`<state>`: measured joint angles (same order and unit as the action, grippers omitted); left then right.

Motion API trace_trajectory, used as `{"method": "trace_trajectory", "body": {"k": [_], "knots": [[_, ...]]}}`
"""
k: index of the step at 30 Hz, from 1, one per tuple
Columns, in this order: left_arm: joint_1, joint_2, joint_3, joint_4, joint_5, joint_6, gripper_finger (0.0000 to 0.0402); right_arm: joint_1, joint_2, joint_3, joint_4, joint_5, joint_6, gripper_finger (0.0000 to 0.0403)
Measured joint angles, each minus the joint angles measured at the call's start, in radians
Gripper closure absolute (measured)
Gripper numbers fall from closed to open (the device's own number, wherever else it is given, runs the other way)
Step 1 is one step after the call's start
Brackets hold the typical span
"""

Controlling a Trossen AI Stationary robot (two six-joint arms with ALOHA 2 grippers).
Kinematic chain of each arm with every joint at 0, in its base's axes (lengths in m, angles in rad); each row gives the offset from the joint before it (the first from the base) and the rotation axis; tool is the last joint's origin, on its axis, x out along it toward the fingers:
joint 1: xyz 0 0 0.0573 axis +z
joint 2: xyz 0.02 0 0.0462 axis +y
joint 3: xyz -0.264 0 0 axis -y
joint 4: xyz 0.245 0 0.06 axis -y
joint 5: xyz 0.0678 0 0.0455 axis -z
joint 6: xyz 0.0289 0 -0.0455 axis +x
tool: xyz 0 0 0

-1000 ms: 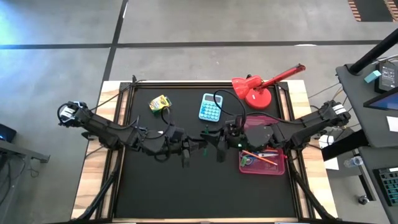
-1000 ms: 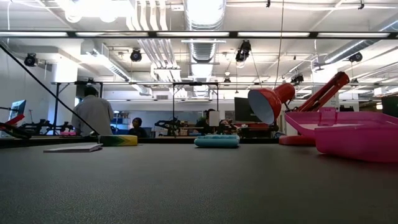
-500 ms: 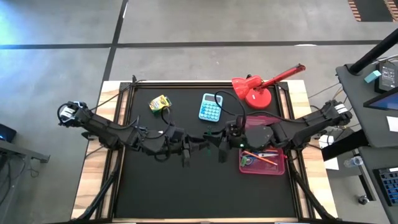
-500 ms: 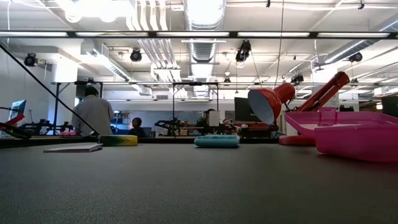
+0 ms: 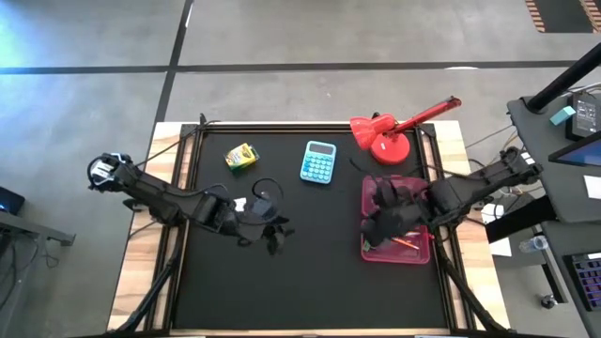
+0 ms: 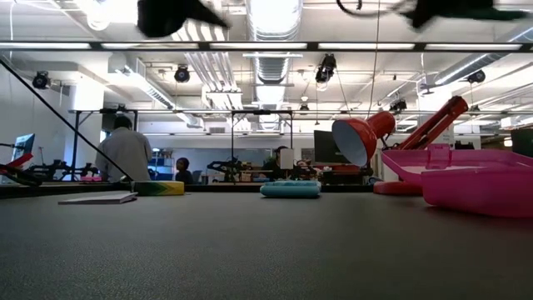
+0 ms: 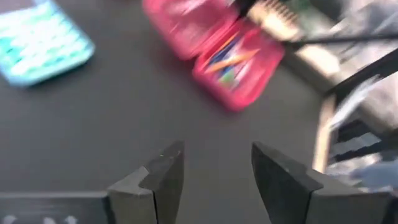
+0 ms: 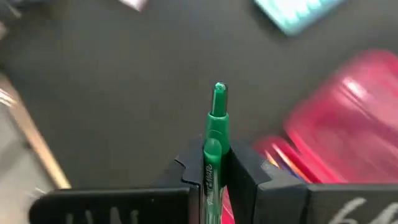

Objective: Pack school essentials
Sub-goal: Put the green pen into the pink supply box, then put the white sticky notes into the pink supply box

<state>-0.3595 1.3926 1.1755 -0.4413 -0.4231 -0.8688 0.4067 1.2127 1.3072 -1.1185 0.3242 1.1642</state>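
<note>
My right gripper hangs over the open pink case at the table's right, shut on a green pen. Orange pencils lie inside the case. My left gripper is open with nothing between its fingers, above the bare mat left of the table's middle. A yellow-green box rests flat on the far left of the mat. My right gripper pinches the green pen's barrel between its two fingers. The pen lies along the fingers, and one end sticks out past the fingertips. It is lifted clear of the table, over the case.
A light-blue calculator lies at the far middle. A red desk lamp stands at the far right, just beyond the case. A flat pale sheet lies on the mat's left side. Free mat stretches along the near half.
My left gripper has opened and let go of the green pen, drawing back a little toward the table's left. My right gripper, still shut on the pen, has carried it toward the right edge, to above the pink case.
</note>
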Motion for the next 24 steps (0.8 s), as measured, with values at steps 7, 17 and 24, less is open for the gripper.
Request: {"method": "trace_trajectory", "body": {"k": [7, 17, 24], "knots": [[0.007, 0.0, -0.024, -0.313, 0.023, -0.098, 0.0233, 0.09, 0.079, -0.061, -0.238, -0.138, 0.127, 0.0374], [0.043, 0.0, -0.106, -0.442, 0.121, -0.124, 0.0233, 0.097, 0.133, -0.247, -0.131, -0.259, 0.069, 0.0345], [0.05, 0.0, -0.197, -0.432, 0.17, -0.214, 0.0233, 0.094, 0.129, -0.333, -0.015, -0.272, -0.017, 0.0336]]}}
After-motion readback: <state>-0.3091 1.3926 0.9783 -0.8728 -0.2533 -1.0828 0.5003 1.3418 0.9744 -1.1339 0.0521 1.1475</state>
